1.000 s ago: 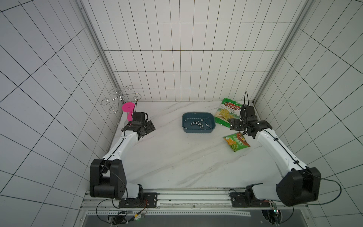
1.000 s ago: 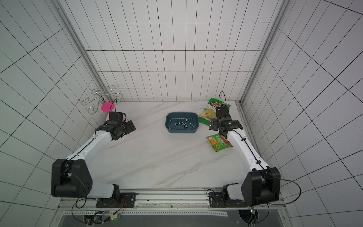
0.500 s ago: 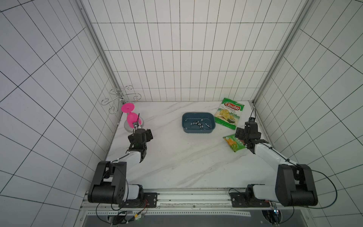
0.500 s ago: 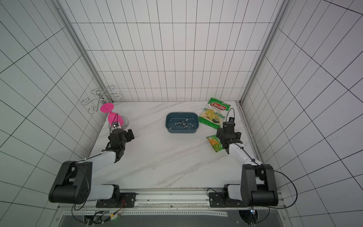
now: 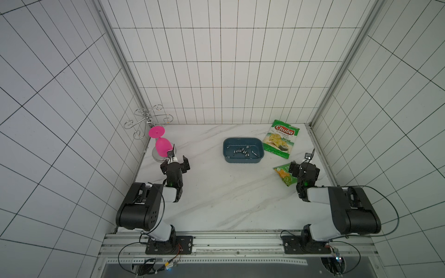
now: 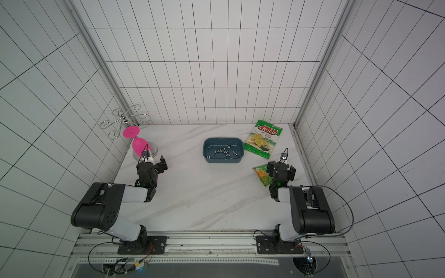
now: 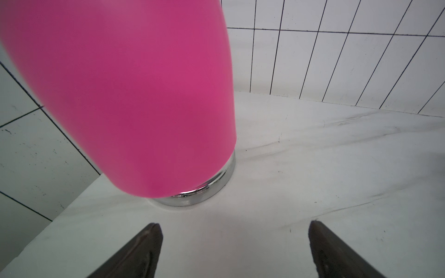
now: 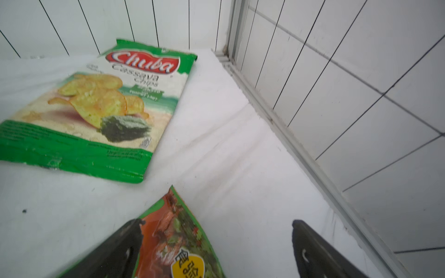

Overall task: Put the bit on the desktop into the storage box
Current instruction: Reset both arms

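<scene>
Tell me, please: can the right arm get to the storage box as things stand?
Probably yes. The right gripper is open and empty, over the edge of the small snack bag. Between it and the storage box lies part of that small bag, then bare desktop; the Chuba bag sits beside that path, not across it.

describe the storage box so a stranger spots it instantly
On the white marble desktop, look toward its far edge, right of centre. Beside the large green Chuba bag sits the storage box: the only dark teal tray, shallow, round-cornered, holding small metal bits.
</scene>
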